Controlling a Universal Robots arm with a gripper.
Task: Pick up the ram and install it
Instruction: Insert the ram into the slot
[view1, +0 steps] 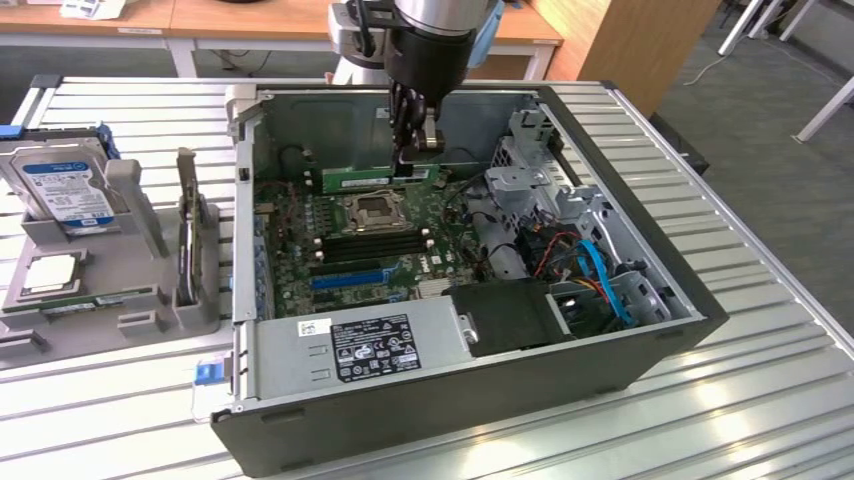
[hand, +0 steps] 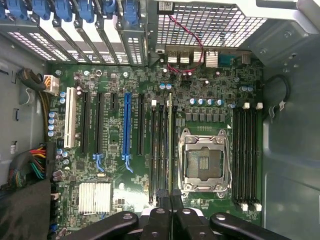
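Reaching down into the open dark-grey computer case (view1: 441, 420), the gripper (view1: 423, 150) had its jaws closed tight on the ram (view1: 380, 178), a long, narrow green circuit-board stick, gripping it near one end. In the exterior view the ram stood on edge at twelve o'clock of the square silver processor socket (view1: 371, 210), over the green motherboard (view1: 296, 240). A bank of long black memory slots (view1: 378, 243) lay at six o'clock of that socket. In the wrist view the gripper (hand: 170, 199) pinched the ram (hand: 170, 140), seen edge-on and running along the slots just beside the socket (hand: 204, 162). Whether the ram was seated in a slot could not be told. At nine o'clock of the case, a blue-labelled silver hard drive (view1: 64, 190) stood in a grey fixture (view1: 134, 300) on the slatted metal tabletop (view1: 761, 400).
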